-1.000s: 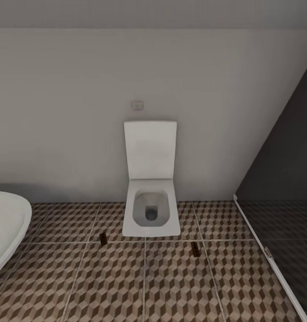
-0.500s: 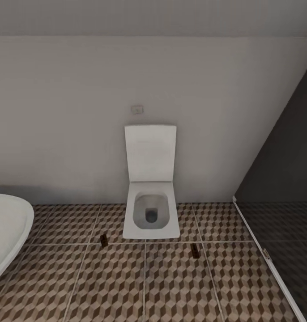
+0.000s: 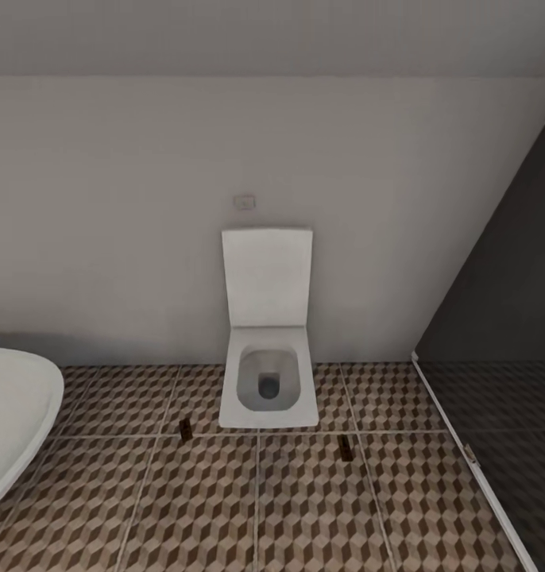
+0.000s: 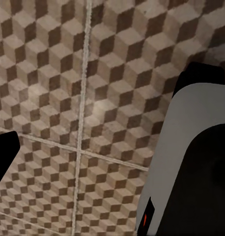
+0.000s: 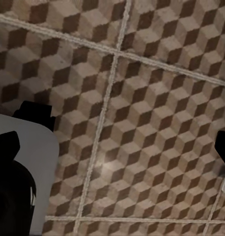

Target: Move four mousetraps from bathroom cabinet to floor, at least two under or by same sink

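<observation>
While the bathroom floor (image 3: 225, 508) spreads wide, two mousetraps (image 3: 185, 430) (image 3: 345, 447) lie flat on it, flanking the toilet (image 3: 268, 381). They look light and stiff; pinch the long edges. Both grippers' fingers: open.

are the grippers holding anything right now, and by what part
Nothing is held. In both wrist views the fingers stand wide apart over bare bathroom floor. Two mousetraps lie on the tiles beside the toilet.

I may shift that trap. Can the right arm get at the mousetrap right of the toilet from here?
Probably not: the mousetrap lies far ahead by the toilet, and the right tool faces bare floor.
</observation>
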Controlling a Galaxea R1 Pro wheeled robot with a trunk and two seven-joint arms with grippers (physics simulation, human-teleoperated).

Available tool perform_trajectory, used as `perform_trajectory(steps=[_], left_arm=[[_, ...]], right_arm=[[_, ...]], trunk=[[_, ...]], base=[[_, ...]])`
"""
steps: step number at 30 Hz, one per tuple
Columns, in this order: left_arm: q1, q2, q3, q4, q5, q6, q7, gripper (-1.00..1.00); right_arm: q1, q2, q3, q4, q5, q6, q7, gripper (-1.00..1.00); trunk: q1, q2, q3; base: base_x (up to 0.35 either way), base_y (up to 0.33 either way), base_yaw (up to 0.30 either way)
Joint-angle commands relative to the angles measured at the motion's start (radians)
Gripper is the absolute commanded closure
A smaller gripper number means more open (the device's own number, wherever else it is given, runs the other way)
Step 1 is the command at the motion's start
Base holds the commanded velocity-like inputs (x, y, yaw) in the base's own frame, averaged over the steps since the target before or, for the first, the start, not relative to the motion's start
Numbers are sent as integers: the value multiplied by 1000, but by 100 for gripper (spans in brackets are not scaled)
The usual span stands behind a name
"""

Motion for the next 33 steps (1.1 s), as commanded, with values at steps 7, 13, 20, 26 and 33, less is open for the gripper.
perform_trajectory(steps=[7,13,20,26,33], left_arm=[[-1,0,-8,-5,5,0,5,-100],[-1,-5,-8,-6,4,0,5,-100],[-1,-12,-8,-14,2,0,5,-100],[-1,-13,-9,-18,1,0,3,-100],[-1,-12,-10,-44,-1,0,2,-100]], right_arm=[[0,-1,8,0,-8,-2,-2,-100],[0,0,8,0,-8,-2,-2,-100],[0,-1,8,0,-8,-2,-2,-100],[0,-1,8,0,-8,-2,-2,-100],[0,-1,8,0,-8,-2,-2,-100]], trunk=[[-27,49,21],[-50,91,40],[-77,140,62],[-100,182,81],[-127,231,103]], base=[[0,0,0],[0,0,0],[0,0,0],[0,0,0],[0,0,0]])
